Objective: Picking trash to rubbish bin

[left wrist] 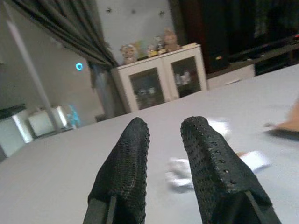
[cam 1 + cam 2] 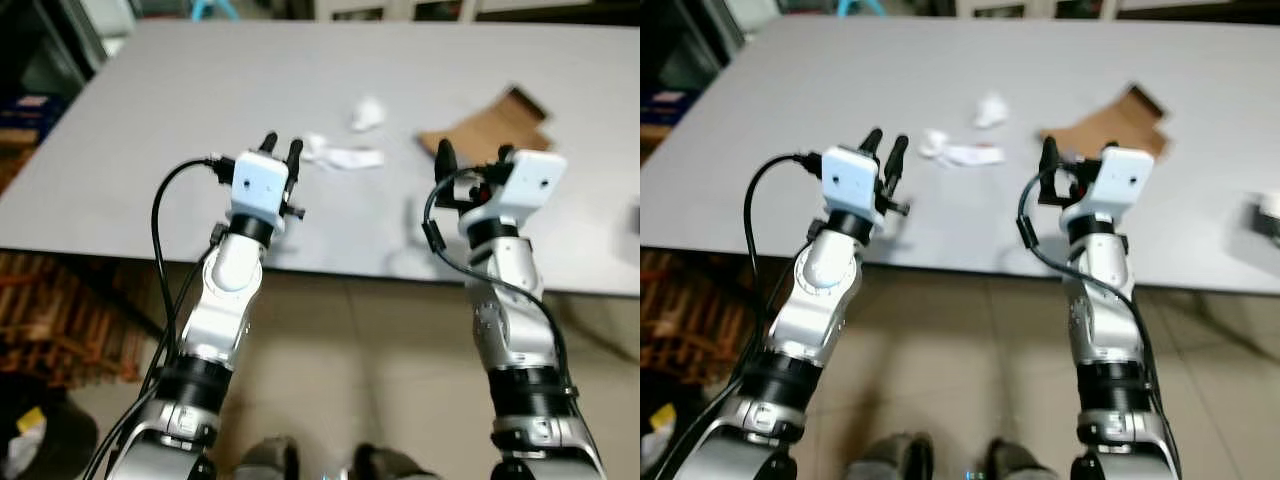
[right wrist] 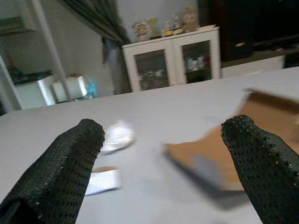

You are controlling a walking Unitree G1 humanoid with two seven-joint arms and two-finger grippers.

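**Both arms raised at the table edge, trash lying ahead**

The robot stands at the near edge of a wide grey table (image 2: pixel 150 130); both silver arms are lifted over that edge. The left gripper (image 2: pixel 282 148) has its two black fingers drawn near together with a narrow gap, nothing between them; just beyond its tips lies a flat white scrap of paper (image 2: pixel 340 156), and a little farther back a crumpled white wad (image 2: pixel 367 113). The right gripper (image 2: pixel 474 155) is spread wide and empty; past it rests a torn piece of brown cardboard (image 2: pixel 490 125), one flap lifted off the tabletop. Across the room, in the wrist views, a white glass-fronted cabinet (image 1: pixel 161 77) stands against the wall, small figures on top.
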